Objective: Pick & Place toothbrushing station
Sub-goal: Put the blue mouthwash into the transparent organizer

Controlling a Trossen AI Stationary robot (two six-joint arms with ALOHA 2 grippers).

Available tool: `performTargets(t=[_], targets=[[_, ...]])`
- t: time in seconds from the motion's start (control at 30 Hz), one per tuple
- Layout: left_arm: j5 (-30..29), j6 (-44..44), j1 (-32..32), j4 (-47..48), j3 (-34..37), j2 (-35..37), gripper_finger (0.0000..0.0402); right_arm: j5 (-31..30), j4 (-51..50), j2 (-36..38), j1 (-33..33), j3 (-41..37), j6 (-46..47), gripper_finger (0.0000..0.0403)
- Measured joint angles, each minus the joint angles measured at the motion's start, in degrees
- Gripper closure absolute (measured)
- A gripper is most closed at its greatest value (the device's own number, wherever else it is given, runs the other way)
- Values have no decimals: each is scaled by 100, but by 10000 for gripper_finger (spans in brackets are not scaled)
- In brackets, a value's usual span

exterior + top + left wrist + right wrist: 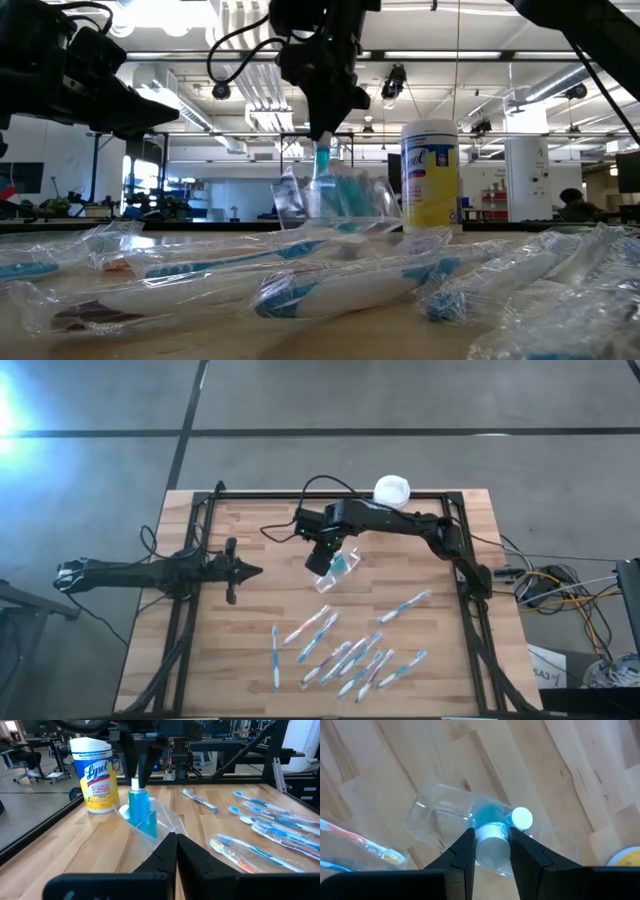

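**Toothbrushing station: clear holder mid-table, bottle held over it**

The toothbrushing station centres on a small clear plastic holder (pixel 340 568), thin-walled and boxy, with glossy see-through sides that catch the light. It stands on the pale wooden table (pixel 250 660) near the middle, just in front of the canister.

Going left to right in the high view: the left gripper (pixel 250 571) lies low and level over the table's left part, its arm stretched straight out from the left edge, pointing toward the holder but well apart from it. Its two dark fingers are pressed together with nothing between them.

Next comes the holder, with the right gripper (pixel 491 845) directly above it, pointing down. Its fingers clasp a small round teal bottle (pixel 492 847) with a white cap, held upright over the holder's opening; a second white-ended bottle (pixel 522 818) stands just beside it inside the holder. The right arm reaches in from the table's right side, bent at the elbow.

Behind the holder stands a white-lidded canister (pixel 95 777), cylindrical, with a yellow-and-blue label.

Toward the front and right, slim toothbrushes (pixel 335 655) in crinkled clear wrappers lie scattered flat, white handles with blue and pink accents.
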State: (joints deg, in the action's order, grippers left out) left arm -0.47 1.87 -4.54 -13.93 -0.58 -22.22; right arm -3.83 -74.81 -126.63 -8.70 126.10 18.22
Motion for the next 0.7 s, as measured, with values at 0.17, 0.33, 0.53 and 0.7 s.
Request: performTargets(t=[0.17, 0.33, 0.53, 0.7], targets=[[0, 0, 0, -4, 0, 2, 379, -75, -25, 0, 172, 0, 112, 317], [0, -4, 0, -7, 0, 1, 381, -116, -187, 0, 320, -2, 163, 317], [0, -35, 0, -9, 0, 0, 389, -236, -235, 2, 349, -42, 85, 316], [2, -50, 0, -11, 0, 0, 393, -234, -215, 2, 345, -232, -315, 316]])
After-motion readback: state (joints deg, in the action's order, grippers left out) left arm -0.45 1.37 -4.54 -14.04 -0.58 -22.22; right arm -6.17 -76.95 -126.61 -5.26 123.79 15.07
